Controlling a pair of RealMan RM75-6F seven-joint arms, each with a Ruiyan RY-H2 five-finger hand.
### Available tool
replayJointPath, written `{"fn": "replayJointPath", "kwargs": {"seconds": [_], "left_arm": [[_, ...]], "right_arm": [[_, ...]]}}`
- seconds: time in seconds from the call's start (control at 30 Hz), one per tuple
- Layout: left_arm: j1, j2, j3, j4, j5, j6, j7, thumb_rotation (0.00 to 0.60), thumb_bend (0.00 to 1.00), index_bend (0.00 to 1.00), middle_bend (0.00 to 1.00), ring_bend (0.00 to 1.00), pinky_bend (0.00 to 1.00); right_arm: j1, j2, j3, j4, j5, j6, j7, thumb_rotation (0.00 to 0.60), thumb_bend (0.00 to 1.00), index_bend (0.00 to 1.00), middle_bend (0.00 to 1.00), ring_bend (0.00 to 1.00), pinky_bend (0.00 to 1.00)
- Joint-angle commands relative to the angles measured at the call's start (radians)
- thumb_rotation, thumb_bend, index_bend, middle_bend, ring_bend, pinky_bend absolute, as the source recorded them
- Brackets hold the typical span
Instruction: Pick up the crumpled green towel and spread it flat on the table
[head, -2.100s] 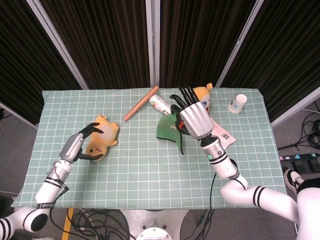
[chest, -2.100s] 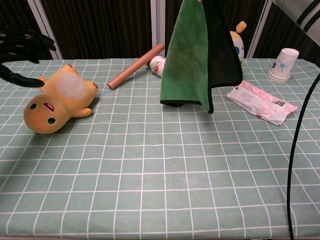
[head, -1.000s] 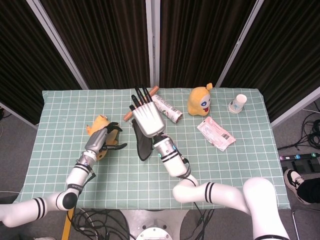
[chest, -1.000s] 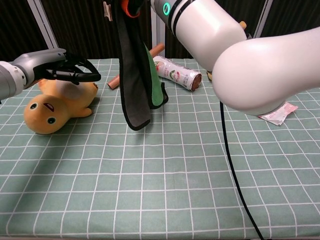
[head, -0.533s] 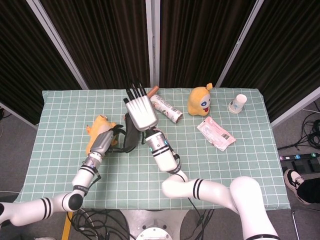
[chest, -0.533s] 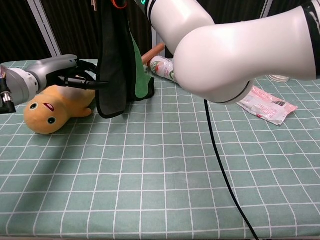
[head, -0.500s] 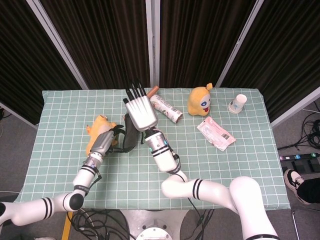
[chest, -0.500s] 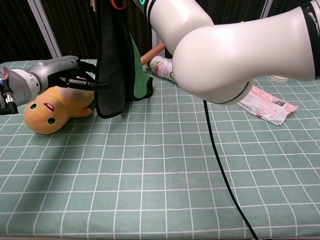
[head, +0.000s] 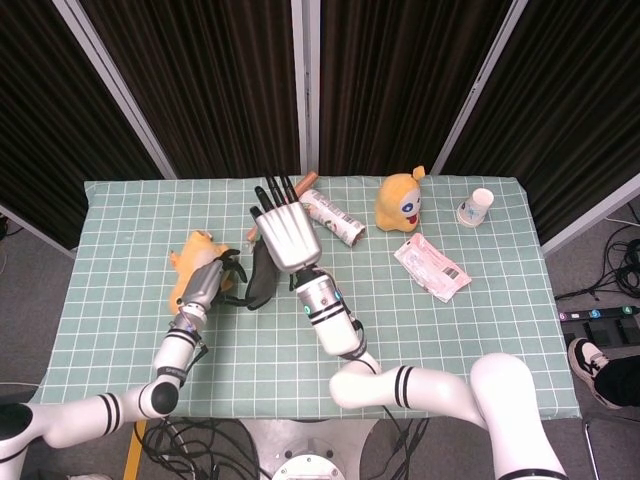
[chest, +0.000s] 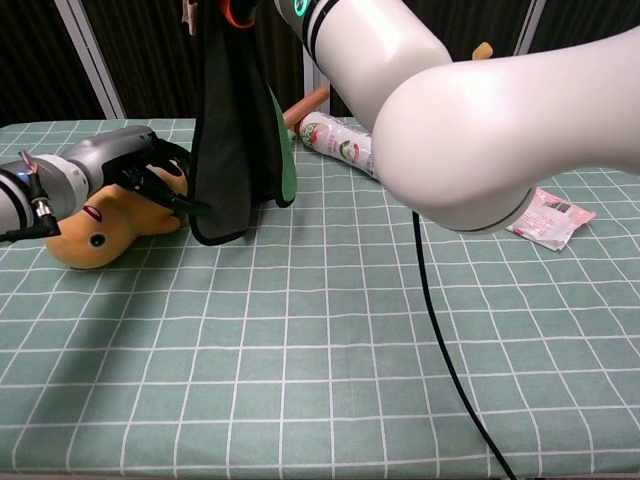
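The green towel (chest: 238, 130) hangs straight down in a long fold, dark side out with a green edge showing, its lower end just above the checked table (chest: 330, 360). My right hand (head: 283, 232) holds it by the top, raised over the table's left-middle; in the chest view that hand is mostly cut off at the upper edge. My left hand (chest: 150, 178) reaches in from the left, and its fingertips (chest: 197, 209) touch the towel's lower left edge. Whether they pinch the cloth is not clear. In the head view the towel (head: 262, 278) shows below the right hand.
An orange plush toy (chest: 95, 228) lies right behind my left hand. At the back are a can (head: 330, 218), a wooden stick (head: 305, 181), a yellow plush (head: 402, 202) and a paper cup (head: 476, 207). A pink packet (head: 432, 267) lies at the right.
My left hand has dropped and closed in on the towel's lower edge, now touching it. The right hand moved left, still holding the towel up.
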Motion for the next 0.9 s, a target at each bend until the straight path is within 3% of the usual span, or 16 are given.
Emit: {"fn": "replayJointPath", "kwargs": {"seconds": [0.03,0.2,0.53,0.73,0.9], "left_arm": [[0.008,-0.003,-0.001,0.003,0.006,-0.002,-0.015,0.554,0.21,0.63,0.27,0.21,0.25],[0.023,-0.011,-0.018,0.002,0.033,-0.004,-0.076,0.600,0.32,0.72,0.33,0.21,0.25],[0.042,-0.015,-0.045,-0.013,0.076,-0.018,-0.171,0.600,0.47,0.83,0.44,0.24,0.25],[0.067,0.060,-0.040,-0.081,0.126,-0.008,-0.182,0.600,0.47,0.83,0.44,0.24,0.25],[0.083,0.129,-0.035,-0.136,0.181,0.034,-0.158,0.600,0.47,0.83,0.44,0.24,0.25]], "right_arm": [[-0.020,0.017,-0.010,-0.033,0.005,0.011,0.009,0.600,0.37,0.72,0.22,0.00,0.00],[-0.054,0.050,-0.010,-0.106,0.023,0.021,0.038,0.600,0.37,0.72,0.22,0.00,0.00],[-0.111,0.118,-0.030,-0.233,0.017,0.065,0.056,0.600,0.36,0.72,0.21,0.00,0.00],[-0.178,0.206,-0.068,-0.313,0.001,0.069,0.093,0.600,0.36,0.72,0.21,0.00,0.00],[-0.238,0.313,-0.068,-0.372,0.012,0.006,0.220,0.600,0.36,0.72,0.21,0.00,0.00]]}}
